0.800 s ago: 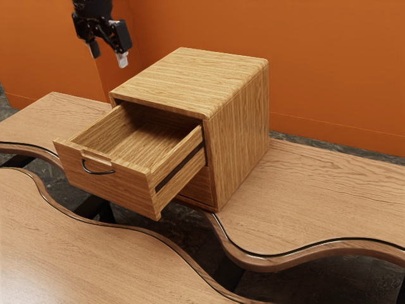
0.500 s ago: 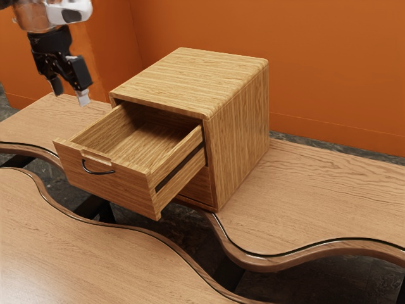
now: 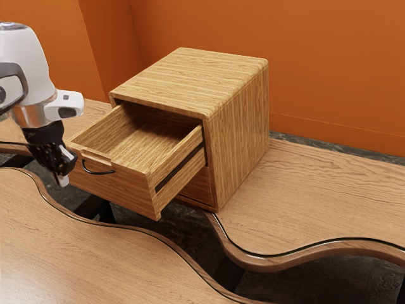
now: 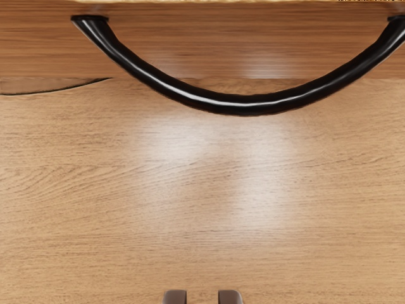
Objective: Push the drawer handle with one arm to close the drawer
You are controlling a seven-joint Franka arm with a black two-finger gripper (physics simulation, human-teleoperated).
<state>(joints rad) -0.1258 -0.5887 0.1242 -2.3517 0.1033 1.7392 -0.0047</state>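
Note:
The gripper point(image 3: 61, 178) is low in front of the pulled-out upper drawer point(image 3: 120, 187), by the front panel's left end in the exterior view. In the wrist view the gripper point(image 4: 202, 297) has its two fingertips apart with nothing between them. A curved black handle point(image 3: 98, 171) is fixed to the drawer front below a notch. The handle point(image 4: 243, 104) arches out from the drawer front point(image 4: 209, 44) in the wrist view, and a strip of table shows between it and the fingertips. The drawer stands far out of its wooden cabinet point(image 3: 240, 133).
The cabinet stands on a wavy-edged wooden table point(image 3: 316, 196). A second wooden table point(image 3: 82, 259) lies in front, below the gripper, with a curved gap between the two. The closed lower drawer point(image 3: 199, 187) is partly hidden under the upper one. An orange wall point(image 3: 329, 69) rises behind.
My hand has come down and toward the exterior view's left, from above the table beside the cabinet to in front of the drawer. The drawer and cabinet have not moved.

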